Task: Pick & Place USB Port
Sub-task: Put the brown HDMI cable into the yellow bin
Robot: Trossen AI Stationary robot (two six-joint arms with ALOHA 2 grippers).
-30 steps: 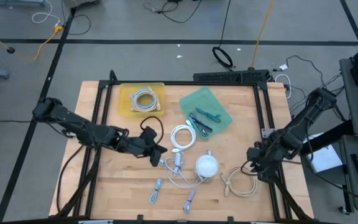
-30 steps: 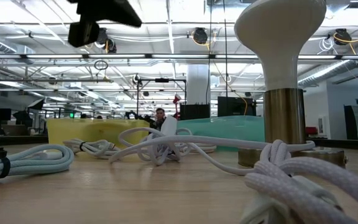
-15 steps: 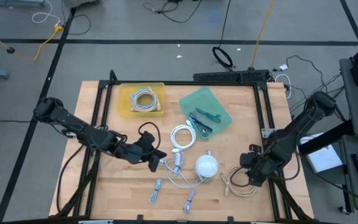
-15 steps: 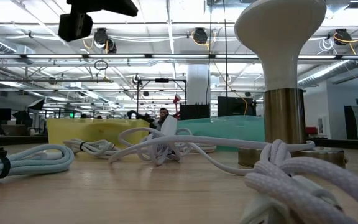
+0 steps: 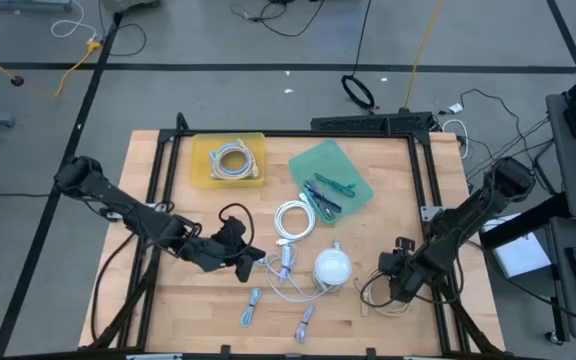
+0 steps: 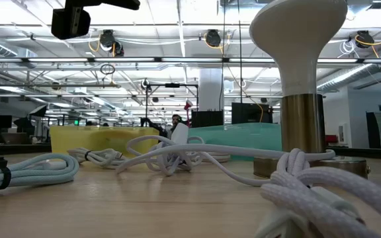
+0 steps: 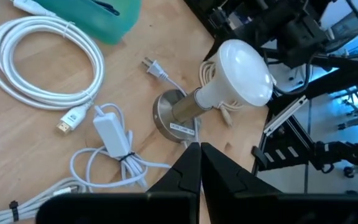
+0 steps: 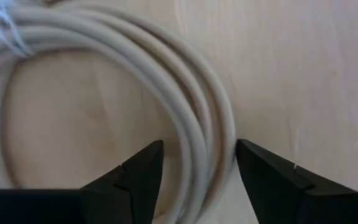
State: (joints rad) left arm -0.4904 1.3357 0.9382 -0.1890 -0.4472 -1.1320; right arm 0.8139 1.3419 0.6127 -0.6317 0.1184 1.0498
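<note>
A beige coiled cable (image 5: 380,297) lies flat near the table's right near corner. My right gripper (image 5: 395,283) hangs low over it, open. In the right wrist view its fingers (image 8: 199,149) stand on either side of the coil's strands (image 8: 194,134). My left gripper (image 5: 245,262) is shut and hovers left of the white adapter with its cord (image 5: 284,266); its wrist view shows the shut fingertips (image 7: 199,148). A white coiled cable (image 5: 293,220) and two small grey cables (image 5: 252,305) (image 5: 304,321) lie flat on the wood. My right gripper comes from above with one finger (image 8: 143,168) inside the beige coil and the other (image 8: 260,168) outside it, with two or three strands (image 8: 211,155) between them. The coil lies flat on the table. I cannot tell whether the fingers touch it.
A white-domed lamp on a brass base (image 5: 333,267) stands between the two grippers. A yellow bin (image 5: 204,170) holding a coiled cable and a green tray (image 5: 353,165) with small items sit toward the far edge. A black frame (image 5: 428,175) borders the table.
My right gripper has moved down, and now stands over the beige coil. My left gripper has drawn back toward the near edge, a little to the left. Nothing on the table has moved.
</note>
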